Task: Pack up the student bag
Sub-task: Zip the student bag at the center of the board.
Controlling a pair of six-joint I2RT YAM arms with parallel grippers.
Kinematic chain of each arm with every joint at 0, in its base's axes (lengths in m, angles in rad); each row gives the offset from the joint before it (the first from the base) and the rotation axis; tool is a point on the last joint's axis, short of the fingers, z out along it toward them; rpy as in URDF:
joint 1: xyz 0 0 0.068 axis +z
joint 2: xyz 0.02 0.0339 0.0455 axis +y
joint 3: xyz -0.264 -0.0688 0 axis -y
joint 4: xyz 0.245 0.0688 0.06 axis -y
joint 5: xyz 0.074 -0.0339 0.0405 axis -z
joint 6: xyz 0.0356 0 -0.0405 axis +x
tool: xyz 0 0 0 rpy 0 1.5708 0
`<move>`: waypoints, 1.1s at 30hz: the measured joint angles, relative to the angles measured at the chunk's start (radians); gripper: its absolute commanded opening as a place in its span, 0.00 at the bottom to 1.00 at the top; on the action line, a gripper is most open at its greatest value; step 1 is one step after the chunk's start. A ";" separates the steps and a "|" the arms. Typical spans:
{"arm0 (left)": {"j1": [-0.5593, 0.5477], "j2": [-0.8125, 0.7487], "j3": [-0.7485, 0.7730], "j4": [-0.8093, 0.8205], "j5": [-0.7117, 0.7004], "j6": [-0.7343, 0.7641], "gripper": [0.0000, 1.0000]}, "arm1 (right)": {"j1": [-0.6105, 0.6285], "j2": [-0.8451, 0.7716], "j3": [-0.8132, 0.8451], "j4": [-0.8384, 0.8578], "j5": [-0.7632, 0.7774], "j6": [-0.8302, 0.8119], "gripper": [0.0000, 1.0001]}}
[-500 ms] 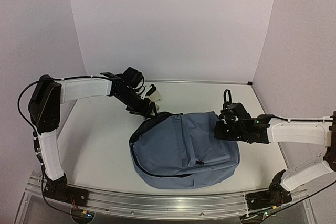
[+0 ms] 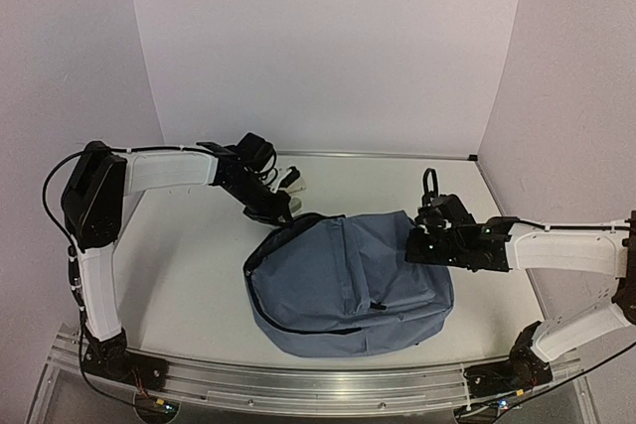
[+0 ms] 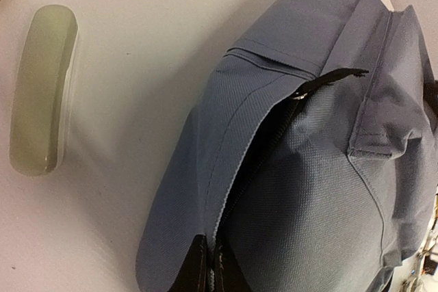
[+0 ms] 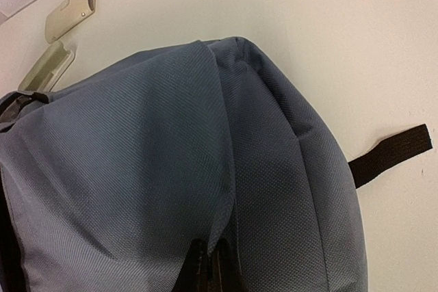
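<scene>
1. Near the middle of the white worktop [image 2: 189, 275], a little toward its right side: the student bag [image 2: 343, 285], a large soft grey-blue fabric backpack, lying slumped with its front face up.
2. At the bag's far left corner: the left end effector [image 2: 281, 210], pressed together and pinching the fabric edge beside the parted main zip [image 3: 274, 141].
3. In the left wrist view, at the bottom: dark fingertips [image 3: 196, 271] clamped on that edge, with dark lining showing in the gap and a small metal zip pull [image 3: 299, 95] further up the opening.
4. At the bag's right edge: the right end effector [image 2: 415, 245], likewise pressed together, pinching a raised fold of the grey-blue fabric.
5. In the right wrist view, at the bottom: fingertips [image 4: 197, 268] meeting on that fold, with cloth bunched to either side.
6. On bare worktop left of the bag in the left wrist view: a pale green, oblong, round-ended hard case [image 3: 41, 90], clear of the bag.
7. Sticking out from under the bag's side in the right wrist view: a flat black webbing strap [image 4: 390, 155], lying on the worktop.
8. Beyond the bag in the same view: two pale beige pieces [image 4: 68, 15], too small to identify.
</scene>
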 measured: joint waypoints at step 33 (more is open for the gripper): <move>-0.294 -0.403 -0.561 0.444 -0.289 -0.631 0.00 | -0.225 0.317 0.360 0.073 -0.063 -0.313 0.70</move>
